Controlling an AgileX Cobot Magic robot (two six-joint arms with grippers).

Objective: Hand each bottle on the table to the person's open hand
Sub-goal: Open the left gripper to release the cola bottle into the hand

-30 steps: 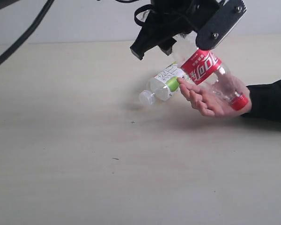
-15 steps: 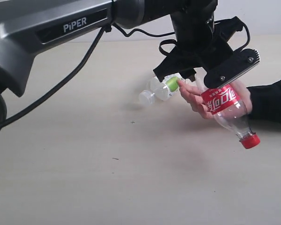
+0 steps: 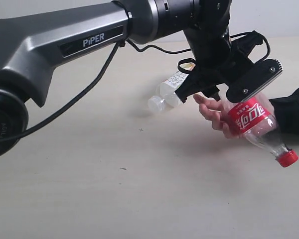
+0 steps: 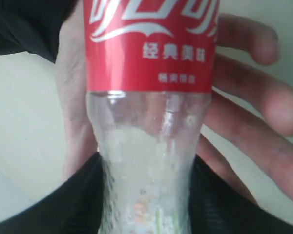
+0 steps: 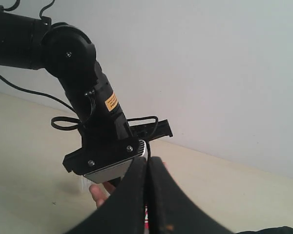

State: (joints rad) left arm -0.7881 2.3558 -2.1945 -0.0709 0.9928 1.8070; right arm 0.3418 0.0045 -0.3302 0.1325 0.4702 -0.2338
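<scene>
My left gripper (image 3: 228, 90) reaches across to the right and is shut on the base of a clear bottle with a red label (image 3: 250, 119). The bottle tilts down, its red cap (image 3: 288, 158) lowest. The person's open hand (image 3: 214, 110) lies just behind the bottle; contact is unclear. The left wrist view shows the label (image 4: 151, 48) over the palm and fingers (image 4: 249, 102), with my left gripper (image 4: 146, 204) clamping the clear part. A whitish green-labelled bottle (image 3: 168, 88) lies on the table (image 3: 89, 189), partly hidden by the gripper. My right gripper (image 5: 147, 162) is shut and empty.
The person's dark sleeve (image 3: 291, 113) enters from the right edge. The grey left arm (image 3: 65, 45) and its cable (image 3: 84, 94) span the upper left of the exterior view. In the right wrist view the left arm's wrist (image 5: 95, 141) stands before a pale wall (image 5: 210, 73).
The left gripper has carried the red-labelled bottle down and to the right across the person's hand, and more of the arm has swung into view. The green-labelled bottle has not moved.
</scene>
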